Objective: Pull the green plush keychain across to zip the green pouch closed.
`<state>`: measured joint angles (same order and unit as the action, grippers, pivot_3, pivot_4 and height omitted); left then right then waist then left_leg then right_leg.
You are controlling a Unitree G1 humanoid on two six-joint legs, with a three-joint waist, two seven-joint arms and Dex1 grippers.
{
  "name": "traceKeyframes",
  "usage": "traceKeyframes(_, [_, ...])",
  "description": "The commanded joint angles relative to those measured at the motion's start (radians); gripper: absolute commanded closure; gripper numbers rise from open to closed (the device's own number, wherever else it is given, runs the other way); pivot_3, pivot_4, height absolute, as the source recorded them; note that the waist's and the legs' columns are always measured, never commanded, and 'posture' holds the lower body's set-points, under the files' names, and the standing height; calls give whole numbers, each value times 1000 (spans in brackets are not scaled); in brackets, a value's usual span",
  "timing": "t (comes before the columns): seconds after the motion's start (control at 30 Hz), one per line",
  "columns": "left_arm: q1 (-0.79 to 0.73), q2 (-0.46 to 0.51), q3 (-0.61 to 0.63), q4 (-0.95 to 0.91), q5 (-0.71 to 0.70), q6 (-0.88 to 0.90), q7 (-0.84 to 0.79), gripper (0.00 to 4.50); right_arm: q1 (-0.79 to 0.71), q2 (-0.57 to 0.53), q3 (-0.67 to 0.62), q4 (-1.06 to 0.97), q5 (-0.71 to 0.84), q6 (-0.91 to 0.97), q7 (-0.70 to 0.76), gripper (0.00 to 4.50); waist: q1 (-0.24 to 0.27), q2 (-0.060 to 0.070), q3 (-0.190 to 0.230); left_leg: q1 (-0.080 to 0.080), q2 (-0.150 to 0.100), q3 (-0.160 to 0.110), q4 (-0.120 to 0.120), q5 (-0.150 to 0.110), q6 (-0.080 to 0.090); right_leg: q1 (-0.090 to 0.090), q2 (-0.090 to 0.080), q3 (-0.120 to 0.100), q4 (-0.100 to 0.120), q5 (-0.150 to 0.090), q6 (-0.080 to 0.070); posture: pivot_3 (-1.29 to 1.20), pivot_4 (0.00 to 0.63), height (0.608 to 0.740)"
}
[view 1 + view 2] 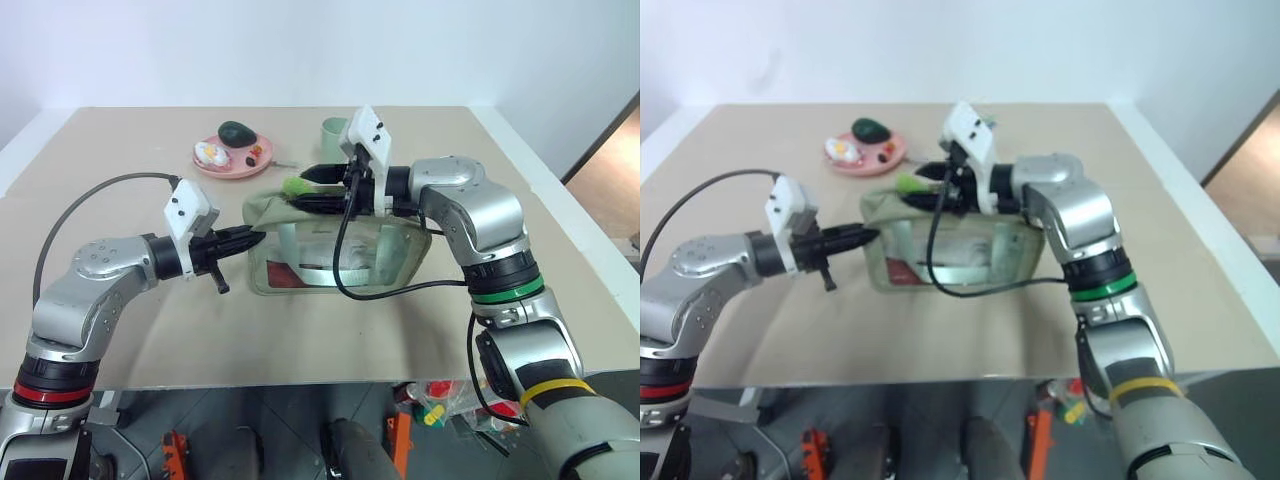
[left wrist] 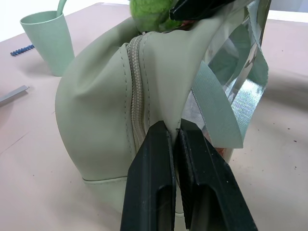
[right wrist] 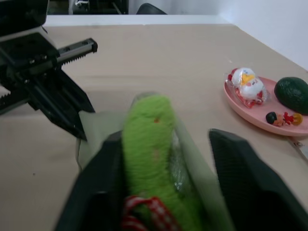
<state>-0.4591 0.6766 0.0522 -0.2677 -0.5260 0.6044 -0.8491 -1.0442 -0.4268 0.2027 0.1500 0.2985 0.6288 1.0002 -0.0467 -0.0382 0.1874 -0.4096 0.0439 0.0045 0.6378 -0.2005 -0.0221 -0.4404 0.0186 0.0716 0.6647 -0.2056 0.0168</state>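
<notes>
Sage-green fabric with clear plastic side panels, that's the green pouch (image 1: 335,255), sitting roughly mid-table on the tan table (image 1: 130,330) with its strap handles flopped over the side. The left gripper (image 2: 175,132) comes in level at the pouch's left end, and its two black fingers are pressed together on a fold of the fabric right beside the zipper track, so it's pinching the end of the bag.

The green plush keychain (image 3: 149,144) lies on top of the pouch near that same left end, fuzzy lime green with a red-and-white checked bit at its attachment. The right gripper (image 3: 163,159) reaches across from the right, pointing left over the top of the bag. Its fingers are spread on either side of the plush; one finger looks to be touching the fuzz, the other stands off with a gap, so not a firm squeeze.

Further back there's a pink plate (image 1: 232,168) with a dark green avocado toy (image 1: 237,132) and some small figures on it, and a pale green cup (image 1: 334,130) just to the right of it.
</notes>
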Motion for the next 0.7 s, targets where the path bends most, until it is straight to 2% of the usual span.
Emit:
traceKeyframes(0.03, [0,-2,-9,0,15,-14,-2,4500,-4,-6,-9,-47,7,-6,11,3572,0,0,0,0,0,0,0,0,0,0,0,0,0,0,0,0,150,740])
traceKeyframes(0.1, [-3,-3,-12,7,21,-19,0,4500,0,-9,-15,-59,13,-15,22,4307,0,0,0,0,0,0,0,0,0,0,0,0,0,0,0,0,150,740])
traceKeyframes(0.13, [-5,-5,-14,10,24,-22,2,4500,2,-11,-18,-65,16,-20,28,4434,0,0,0,0,0,0,0,0,0,0,0,0,0,0,0,0,150,740])
traceKeyframes(0.4, [-44,-81,-13,15,32,5,100,4500,16,-61,-154,-155,130,-175,145,4434,6,0,0,-1,0,-1,0,0,0,0,0,-1,0,0,0,0,150,740])
traceKeyframes(0.53, [-47,-121,-18,-22,10,44,132,4500,-19,-156,-215,-67,85,-303,154,4434,4,0,0,-1,-1,-1,1,0,0,1,-1,-1,-1,0,0,0,150,740])
traceKeyframes(0.7, [-47,-143,-26,-39,-3,77,155,4500,-15,-266,-231,64,20,-427,148,4434,1,0,0,-1,-1,-1,0,0,0,0,-1,0,-1,0,0,0,150,740])
